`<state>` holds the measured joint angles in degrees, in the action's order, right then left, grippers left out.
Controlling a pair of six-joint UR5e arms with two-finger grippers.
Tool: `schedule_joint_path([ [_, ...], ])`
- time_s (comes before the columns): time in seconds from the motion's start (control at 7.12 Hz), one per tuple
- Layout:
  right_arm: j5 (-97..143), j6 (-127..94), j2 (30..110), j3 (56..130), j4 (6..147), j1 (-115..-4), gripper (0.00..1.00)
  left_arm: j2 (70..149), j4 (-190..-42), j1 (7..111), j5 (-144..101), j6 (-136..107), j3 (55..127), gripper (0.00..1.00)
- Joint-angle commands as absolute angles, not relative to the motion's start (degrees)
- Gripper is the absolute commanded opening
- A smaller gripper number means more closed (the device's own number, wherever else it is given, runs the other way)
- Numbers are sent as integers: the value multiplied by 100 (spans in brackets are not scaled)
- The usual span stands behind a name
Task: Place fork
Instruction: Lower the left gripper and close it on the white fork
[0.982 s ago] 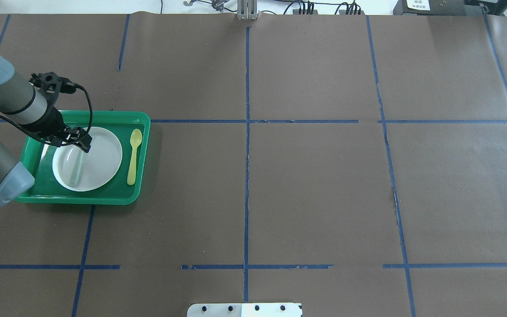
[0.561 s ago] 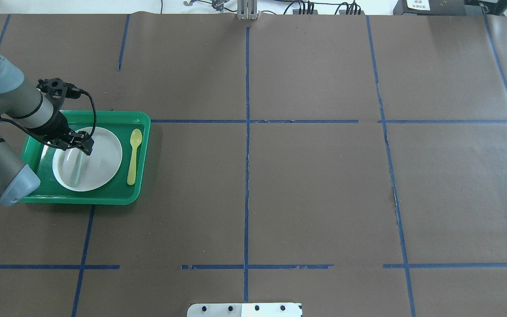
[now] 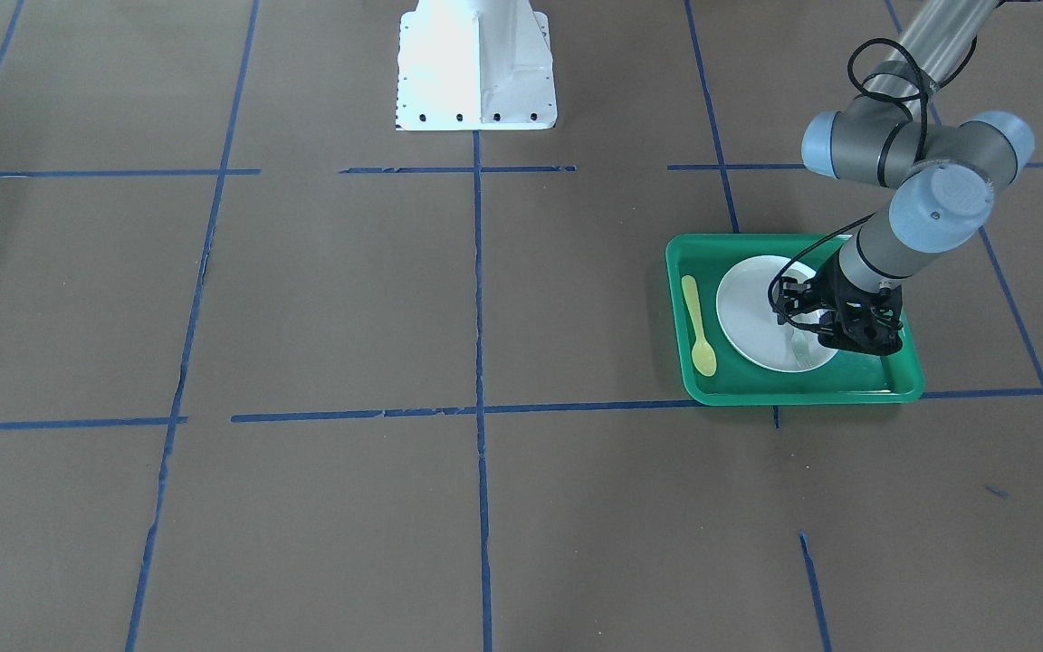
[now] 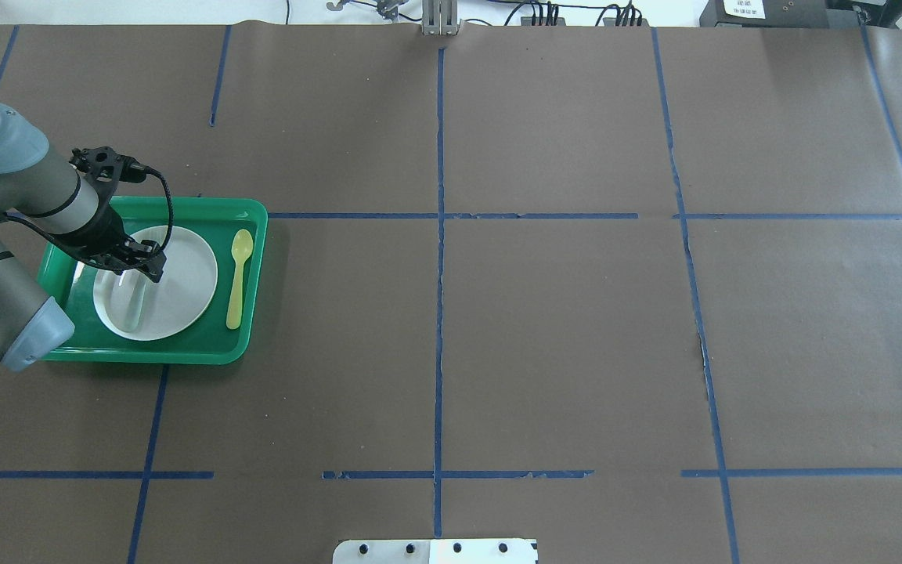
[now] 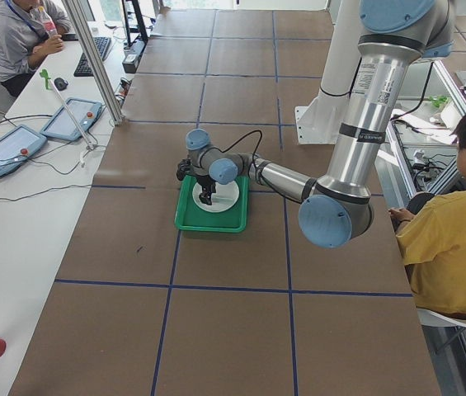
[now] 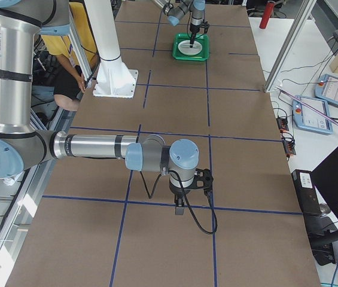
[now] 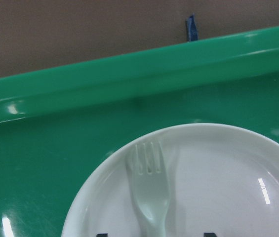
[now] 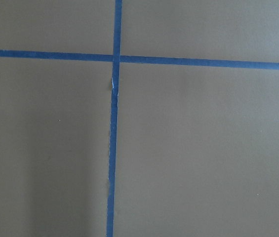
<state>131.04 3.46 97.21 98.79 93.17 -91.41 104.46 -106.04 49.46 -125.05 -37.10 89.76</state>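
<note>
The pale translucent fork (image 7: 151,187) lies on the white plate (image 4: 185,282), tines toward the tray's far rim; it also shows in the overhead view (image 4: 135,309). The plate sits in the green tray (image 4: 251,235). My left gripper (image 4: 136,270) hangs low over the plate's left part, above the fork's handle. In the left wrist view its two fingertips stand wide apart on either side of the handle, so it is open and does not grip the fork. My right gripper (image 6: 180,209) shows only in the exterior right view, over bare table; I cannot tell its state.
A yellow spoon (image 4: 238,278) lies in the tray, right of the plate. The tray sits at the table's left side, on brown paper crossed by blue tape lines. The robot's white base plate (image 4: 435,551) is at the near edge. Operators sit beside the table.
My left gripper has come down a little over the plate. The fork lies in the same place on the plate.
</note>
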Motion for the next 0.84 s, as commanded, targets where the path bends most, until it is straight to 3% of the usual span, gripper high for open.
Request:
schedule_joint_path([
  [0.0,13104,351,9721,9879,9316,-9141,100,10441,-10617,4904,-12524,-3709,8930,60],
  [0.14,13104,352,9721,9879,9316,-9141,100,10441,-10617,4896,-12516,-3709,8921,42],
  [0.28,13104,352,9721,9879,9316,-9141,100,10441,-10608,4896,-12524,-3726,8947,10],
  [0.42,13104,352,9721,9879,9316,-9141,100,10433,-10600,4896,-12524,-3718,8965,0],
  [0.7,13104,351,9721,9879,9316,-9141,100,10345,-10486,4974,-12533,-3726,9401,0],
])
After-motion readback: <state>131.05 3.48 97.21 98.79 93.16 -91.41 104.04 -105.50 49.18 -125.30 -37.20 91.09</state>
